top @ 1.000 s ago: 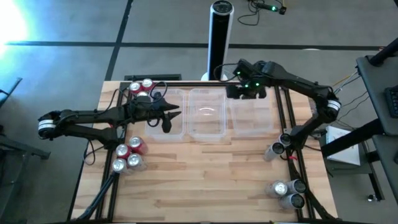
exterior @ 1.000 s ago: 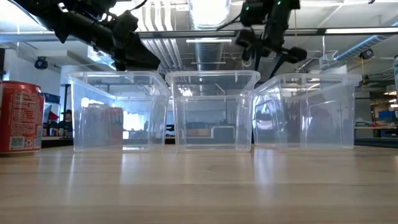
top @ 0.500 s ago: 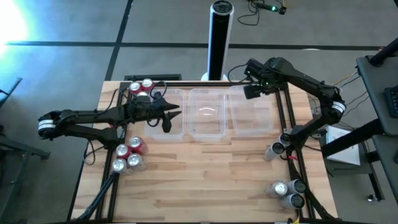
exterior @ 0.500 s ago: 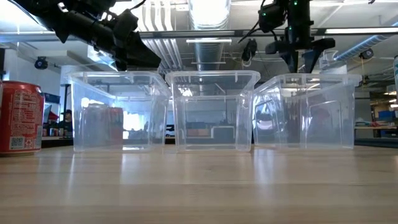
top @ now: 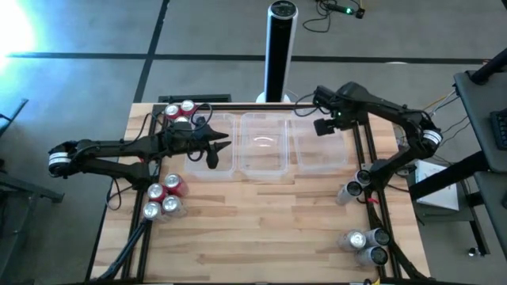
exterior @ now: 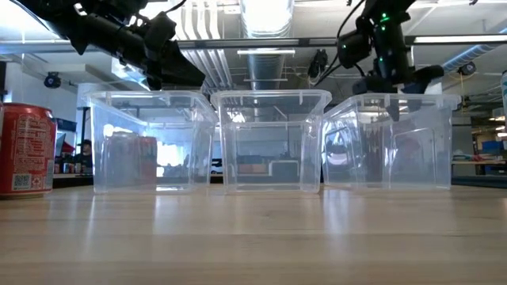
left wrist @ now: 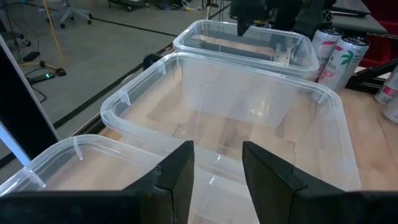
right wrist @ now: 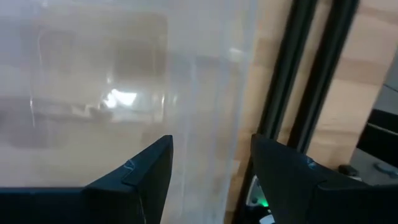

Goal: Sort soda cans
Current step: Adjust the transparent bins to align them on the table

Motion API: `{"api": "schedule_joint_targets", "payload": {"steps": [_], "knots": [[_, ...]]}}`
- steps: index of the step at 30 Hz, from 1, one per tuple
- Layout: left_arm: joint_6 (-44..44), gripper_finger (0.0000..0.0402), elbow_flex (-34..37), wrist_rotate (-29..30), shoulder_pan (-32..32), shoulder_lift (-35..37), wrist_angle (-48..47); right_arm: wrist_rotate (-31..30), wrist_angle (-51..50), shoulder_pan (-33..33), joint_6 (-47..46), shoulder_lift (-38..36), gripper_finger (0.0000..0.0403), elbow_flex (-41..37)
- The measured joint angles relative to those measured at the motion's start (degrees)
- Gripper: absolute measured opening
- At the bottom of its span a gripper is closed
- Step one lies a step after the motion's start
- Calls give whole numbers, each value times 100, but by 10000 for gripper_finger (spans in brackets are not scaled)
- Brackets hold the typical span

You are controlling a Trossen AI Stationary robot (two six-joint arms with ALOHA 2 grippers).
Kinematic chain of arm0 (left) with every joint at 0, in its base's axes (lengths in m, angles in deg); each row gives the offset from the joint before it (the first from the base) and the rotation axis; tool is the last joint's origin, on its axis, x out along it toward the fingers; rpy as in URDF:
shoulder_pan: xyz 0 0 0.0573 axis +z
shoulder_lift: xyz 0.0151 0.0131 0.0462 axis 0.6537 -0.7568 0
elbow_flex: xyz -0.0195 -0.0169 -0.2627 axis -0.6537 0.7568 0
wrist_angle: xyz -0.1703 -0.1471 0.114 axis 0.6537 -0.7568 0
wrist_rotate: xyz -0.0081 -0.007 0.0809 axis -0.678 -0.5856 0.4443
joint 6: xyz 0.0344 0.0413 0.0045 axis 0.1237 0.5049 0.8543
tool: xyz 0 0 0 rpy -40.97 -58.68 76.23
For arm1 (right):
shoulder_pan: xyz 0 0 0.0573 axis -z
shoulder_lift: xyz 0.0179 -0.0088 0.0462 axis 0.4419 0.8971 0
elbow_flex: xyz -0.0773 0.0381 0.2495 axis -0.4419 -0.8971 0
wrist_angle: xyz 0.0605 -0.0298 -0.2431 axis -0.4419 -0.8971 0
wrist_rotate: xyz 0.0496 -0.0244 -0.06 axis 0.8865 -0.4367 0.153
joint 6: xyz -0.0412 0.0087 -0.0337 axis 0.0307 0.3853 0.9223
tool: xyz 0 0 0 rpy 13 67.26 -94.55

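Wooden surface [top: 261, 214] with three clear tubs in a row at its far side: left tub [top: 212, 147], middle tub [top: 263, 145], right tub [top: 321, 146]; none shows a can inside.

Left claw [top: 212, 152] hangs over the left tub's near-right part, arm reaching in from the surface's left edge; in the left wrist view its fingers [left wrist: 177, 177] stand apart with a plain gap and nothing between them, the middle and right tubs beyond.

Right claw [top: 325, 127] sits above the far edge of the right tub; in the low view it is at rim height over that tub [exterior: 392, 83]; in the right wrist view its fingers [right wrist: 152, 171] are spread and empty, looking down on the tub wall and the dark frame rail [right wrist: 311, 81].

Soda cans: two red cans [top: 179, 110] at the far-left corner behind the left tub; four cans [top: 163, 199] clustered near the left edge, nearer the front; two cans [top: 352, 188] by the right rail; three silver/black cans [top: 366, 244] at the near-right corner; one red can [exterior: 25, 150] shows upright at the low view's left.
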Motion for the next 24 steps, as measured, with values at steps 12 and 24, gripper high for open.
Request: {"api": "schedule_joint_targets", "payload": {"steps": [12,24], "knots": [[0,121,0,0,0,-2,0,526,44,-223,-104,-51,205,-213],[0,121,0,0,0,-2,-4,604,40,-367,-301,-437,204,-208]]}}
